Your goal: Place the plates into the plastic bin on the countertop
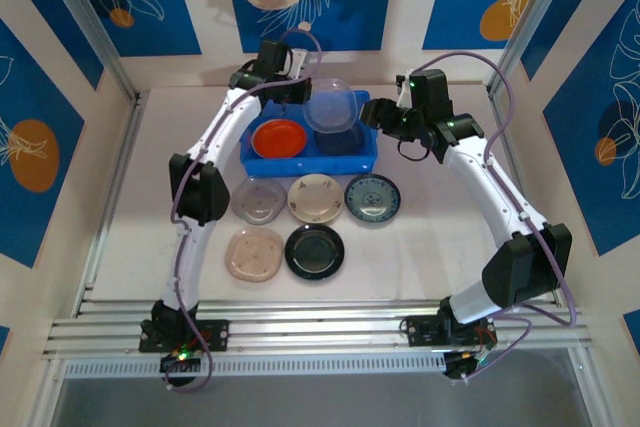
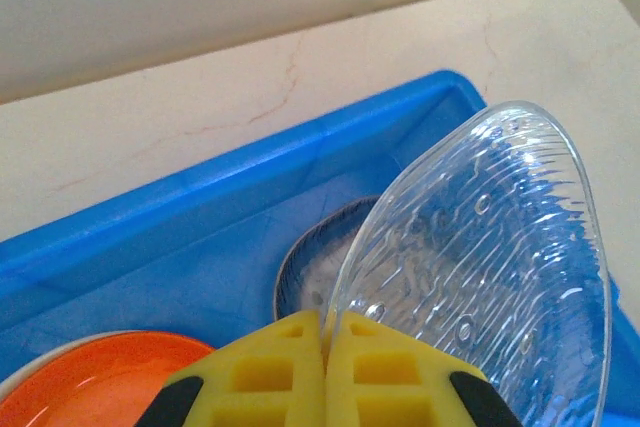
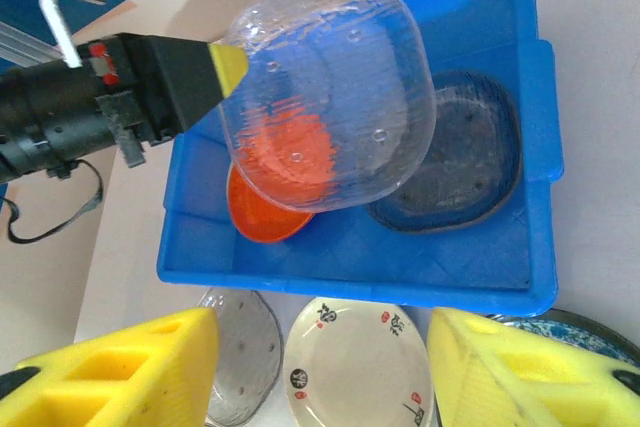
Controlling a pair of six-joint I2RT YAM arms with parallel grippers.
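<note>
My left gripper (image 2: 327, 332) is shut on the rim of a clear plate (image 2: 490, 247), holding it tilted above the blue plastic bin (image 1: 310, 160). In the bin lie an orange-red plate (image 1: 278, 137) and a dark plate (image 3: 460, 157). My right gripper (image 3: 322, 357) hovers open and holds nothing, just right of the bin. On the countertop (image 1: 440, 237) in front of the bin sit a clear grey plate (image 1: 258, 199), a beige plate (image 1: 315, 198), a blue-patterned plate (image 1: 373, 197), a pinkish plate (image 1: 254, 253) and a black plate (image 1: 314, 251).
Aluminium rails (image 1: 110, 197) and blue-patterned wall panels (image 1: 40, 147) close in the countertop on the left, right and back. Both arm bases stand on the rail at the near edge (image 1: 300, 332).
</note>
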